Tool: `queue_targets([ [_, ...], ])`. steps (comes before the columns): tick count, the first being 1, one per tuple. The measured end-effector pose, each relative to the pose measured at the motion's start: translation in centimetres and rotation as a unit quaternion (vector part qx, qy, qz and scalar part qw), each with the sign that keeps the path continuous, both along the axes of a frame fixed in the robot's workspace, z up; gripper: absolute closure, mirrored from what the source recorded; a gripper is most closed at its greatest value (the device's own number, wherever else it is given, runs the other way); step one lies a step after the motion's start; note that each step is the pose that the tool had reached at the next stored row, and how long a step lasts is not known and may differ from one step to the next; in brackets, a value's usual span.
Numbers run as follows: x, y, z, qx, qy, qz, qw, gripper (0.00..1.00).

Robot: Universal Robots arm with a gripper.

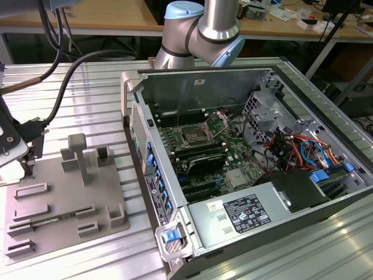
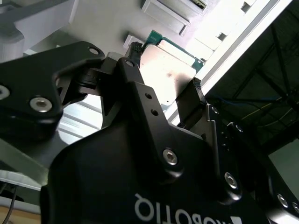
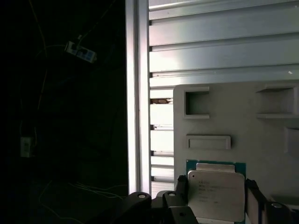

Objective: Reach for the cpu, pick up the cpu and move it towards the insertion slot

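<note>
The cpu (image 3: pixel 217 195), a flat square chip with a pale metal top and a green rim, sits between the black fingers (image 3: pixel 181 185) of my gripper (image 3: pixel 216 187). In the second wrist view the cpu (image 2: pixel 174 70) is framed the same way by my gripper (image 2: pixel 164 71), with a finger against each of two opposite edges. The chip hangs above the grey fixture (image 3: pixel 243 126) and does not rest on it. In the exterior view my gripper (image 1: pixel 17 160) is at the far left, over the fixture's (image 1: pixel 64 198) left end. The insertion slot (image 1: pixel 191 138) lies inside the open computer case, far to the right.
The open computer case (image 1: pixel 233 157) stands at the exterior view's right, with a metal wall (image 1: pixel 145 151) facing the fixture. The fixture carries upright posts (image 1: pixel 81 157) and several recesses. Cables (image 1: pixel 58 87) hang over the ribbed aluminium table (image 1: pixel 99 111). The table edge (image 3: pixel 138 93) runs close beside the cpu.
</note>
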State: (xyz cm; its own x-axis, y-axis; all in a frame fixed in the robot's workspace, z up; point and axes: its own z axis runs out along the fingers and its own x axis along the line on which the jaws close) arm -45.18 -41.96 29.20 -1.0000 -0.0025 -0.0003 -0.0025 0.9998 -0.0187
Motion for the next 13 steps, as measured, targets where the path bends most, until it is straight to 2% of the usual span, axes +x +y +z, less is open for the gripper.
queue_targets([
  [13,0.00,-0.01,0.90,0.0009,-0.0002,0.000,1.00000,0.45],
])
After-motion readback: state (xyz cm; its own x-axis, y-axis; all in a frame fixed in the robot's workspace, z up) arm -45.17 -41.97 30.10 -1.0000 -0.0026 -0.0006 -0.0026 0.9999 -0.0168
